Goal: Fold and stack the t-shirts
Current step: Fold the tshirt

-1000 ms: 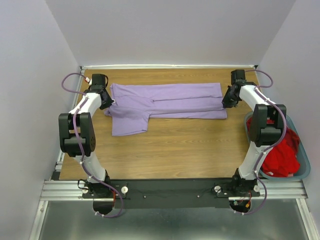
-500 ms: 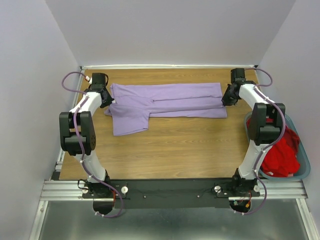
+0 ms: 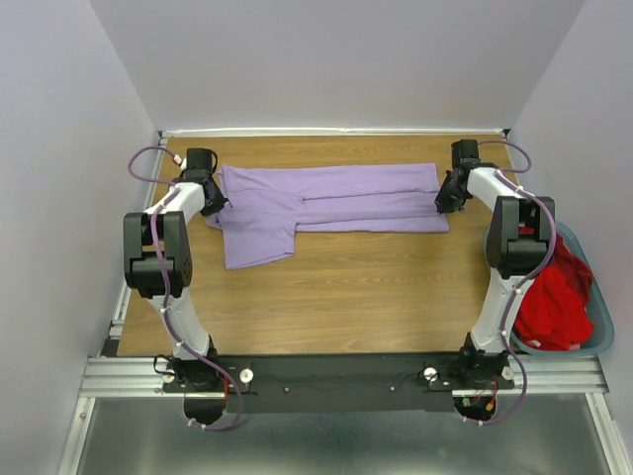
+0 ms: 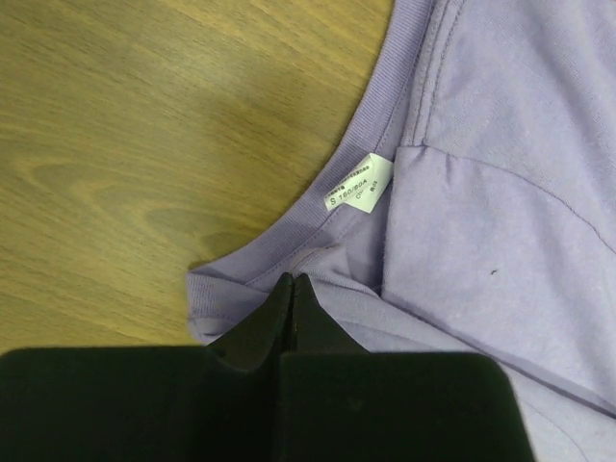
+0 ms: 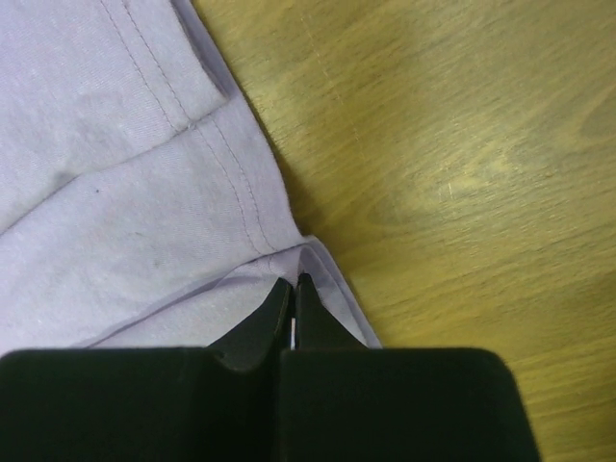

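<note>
The lavender t-shirt (image 3: 336, 193) lies across the back of the table as a long folded band, with one sleeve (image 3: 255, 242) sticking out toward the front. At its collar end my left gripper (image 3: 214, 199) is shut on the cloth. In the left wrist view the tips (image 4: 293, 279) pinch the collar rib just below the white size label (image 4: 358, 185). At the hem end my right gripper (image 3: 442, 200) is shut too, its tips (image 5: 294, 281) nipping a puckered hem corner of the shirt (image 5: 115, 173). The red t-shirt (image 3: 549, 307) sits bunched in the basket.
The teal-grey basket (image 3: 601, 341) stands off the table's right edge beside the right arm. Bare wood (image 3: 346, 287) fills the front half of the table. Walls close in at the back and on both sides.
Both grippers have come down a little, and the lavender shirt lies much as before. The jaws stayed shut.
</note>
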